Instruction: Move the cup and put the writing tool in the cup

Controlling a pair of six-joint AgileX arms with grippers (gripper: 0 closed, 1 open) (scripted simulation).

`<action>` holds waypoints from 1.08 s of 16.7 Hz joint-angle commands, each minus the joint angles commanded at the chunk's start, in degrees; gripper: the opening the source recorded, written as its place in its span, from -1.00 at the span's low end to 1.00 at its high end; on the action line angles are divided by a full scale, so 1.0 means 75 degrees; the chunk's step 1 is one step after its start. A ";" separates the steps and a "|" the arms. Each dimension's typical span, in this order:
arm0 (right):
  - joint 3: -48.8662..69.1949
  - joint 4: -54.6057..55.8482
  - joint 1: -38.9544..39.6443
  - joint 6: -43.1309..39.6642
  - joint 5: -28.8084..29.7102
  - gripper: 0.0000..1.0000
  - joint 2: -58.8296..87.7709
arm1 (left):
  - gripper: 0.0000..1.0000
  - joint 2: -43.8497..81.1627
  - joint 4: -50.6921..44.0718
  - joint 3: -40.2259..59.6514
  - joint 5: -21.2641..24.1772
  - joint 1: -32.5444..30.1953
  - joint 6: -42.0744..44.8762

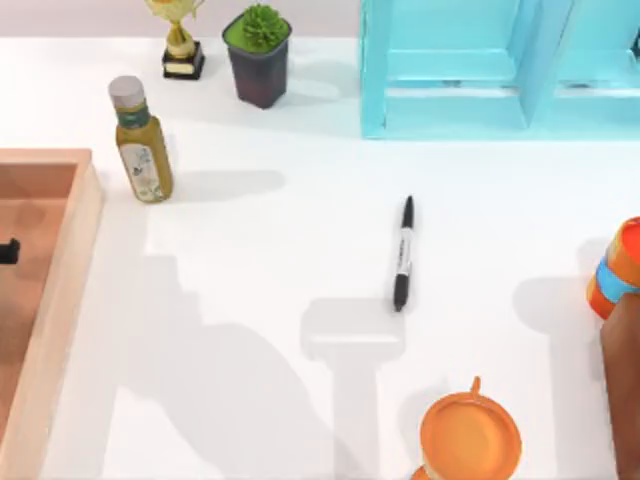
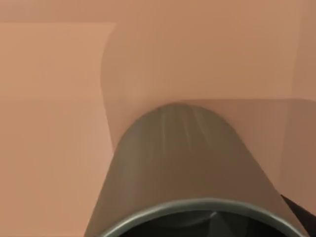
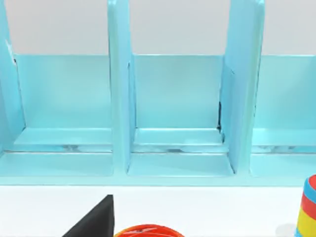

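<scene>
The white table [image 1: 270,300] carries a black marker [image 1: 402,253] near its middle, a dressing bottle [image 1: 141,141], a trophy [image 1: 182,44], a plant pot [image 1: 259,55], a blue rack [image 1: 480,70], an orange mug [image 1: 470,437] and a wooden tray [image 1: 55,290].

On the desk [image 1: 300,420], the pen [image 1: 403,253] lies near the middle, its length running roughly front to back. The mug [image 1: 470,436] stands at the front, right of centre. A tray [image 1: 60,290] sits along the left edge, and the cup [image 2: 187,168] is over its floor. The bottle [image 1: 142,142] stands just right of the tray's back corner. Behind it, along the back, come a trophy [image 1: 182,45], then a plant pot [image 1: 259,55], then the shelf rack [image 1: 480,70] to the right. Stacked rings [image 1: 620,268] stand at the right edge.
</scene>
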 joint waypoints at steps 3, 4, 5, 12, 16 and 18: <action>0.0000 0.0000 0.0000 0.0000 0.0000 1.00 0.0000 | -1.00 -0.0112 -0.0203 0.0265 -0.0050 -0.0051 -0.0158; 0.0000 0.0000 0.0000 0.0000 0.0000 1.00 0.0000 | -1.00 -0.0191 -0.0377 0.0475 -0.0080 -0.0119 -0.0294; 0.0000 0.0000 0.0000 0.0000 0.0000 1.00 0.0000 | -1.00 -0.0275 -0.0603 0.0728 -0.0107 -0.0232 -0.0470; 0.0000 0.0000 0.0000 0.0000 0.0000 1.00 0.0000 | -1.00 -0.0575 -0.2947 0.2761 -0.0086 -0.2081 -0.2301; 0.0000 0.0000 0.0000 0.0000 0.0000 1.00 0.0000 | -1.00 -0.0593 -0.4111 0.3613 -0.0020 -0.3180 -0.3252; 0.0000 0.0000 0.0000 0.0000 0.0000 1.00 0.0000 | -1.00 -0.0600 -0.4423 0.3833 -0.0004 -0.3494 -0.3516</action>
